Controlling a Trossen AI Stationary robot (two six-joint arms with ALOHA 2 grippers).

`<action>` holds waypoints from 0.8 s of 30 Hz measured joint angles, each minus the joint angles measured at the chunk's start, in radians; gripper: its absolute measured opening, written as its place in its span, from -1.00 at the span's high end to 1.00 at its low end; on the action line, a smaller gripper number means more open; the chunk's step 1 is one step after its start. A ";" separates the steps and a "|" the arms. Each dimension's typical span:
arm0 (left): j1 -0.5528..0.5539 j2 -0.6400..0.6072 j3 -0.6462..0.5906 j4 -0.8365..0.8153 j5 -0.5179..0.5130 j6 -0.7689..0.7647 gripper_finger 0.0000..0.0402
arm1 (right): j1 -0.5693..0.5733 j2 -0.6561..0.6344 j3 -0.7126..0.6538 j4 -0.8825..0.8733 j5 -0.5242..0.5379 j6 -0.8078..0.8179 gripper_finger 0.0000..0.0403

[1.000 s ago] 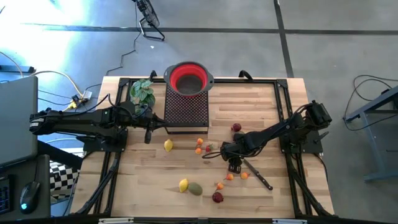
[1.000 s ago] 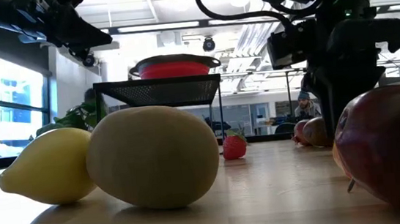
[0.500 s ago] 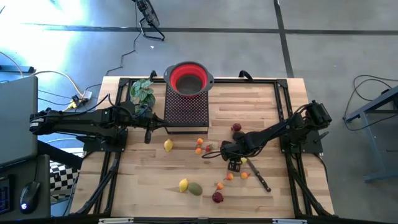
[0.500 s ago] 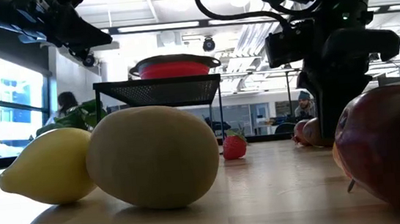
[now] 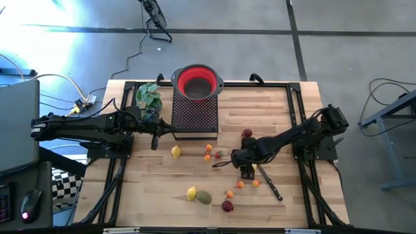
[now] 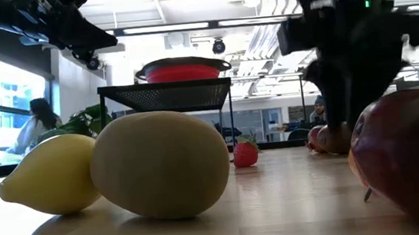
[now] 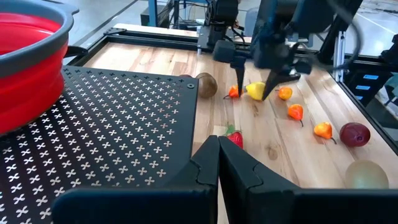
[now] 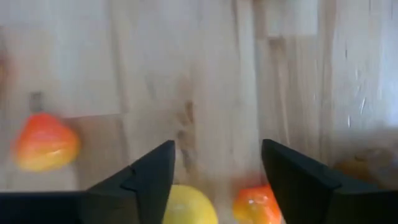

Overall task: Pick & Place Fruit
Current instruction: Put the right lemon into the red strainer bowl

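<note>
Yellow lemon (image 8: 189, 208) between right fingers (image 8: 146, 177) — spread, orange fruit (image 8: 258, 205) beside.

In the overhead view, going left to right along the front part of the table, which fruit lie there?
Yellow lemon → olive-green fruit → dark red fruit → small orange fruit.

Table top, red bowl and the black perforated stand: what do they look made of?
Table top: wood, butcher-block style; pale jointed planks with visible grain, matte.
Red bowl: looks like soft silicone or plastic with a grey rim; stepped rings hint it is collapsible, not certain.
Perforated stand: probably thin sheet metal, matte black, with regular cross-shaped cutouts; could be plastic.
</note>
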 joint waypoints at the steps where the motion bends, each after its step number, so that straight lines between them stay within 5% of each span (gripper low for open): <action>1: 0.000 0.000 0.000 0.000 0.000 0.000 1.00 | 0.000 -0.008 0.017 -0.022 0.001 -0.004 -0.23; 6: 0.000 0.000 0.000 0.001 0.000 -0.003 1.00 | -0.002 -0.055 0.100 -0.179 -0.023 0.066 -0.32; 12: 0.000 0.000 0.000 0.000 0.000 -0.002 1.00 | -0.008 -0.071 0.107 -0.297 -0.121 0.429 -0.28; 16: 0.000 0.000 0.000 0.000 -0.003 -0.002 1.00 | -0.008 -0.056 0.107 -0.286 -0.119 0.702 -0.26; 24: 0.000 0.000 0.000 -0.001 -0.006 -0.003 1.00 | -0.002 -0.047 0.107 -0.211 -0.111 0.993 -0.25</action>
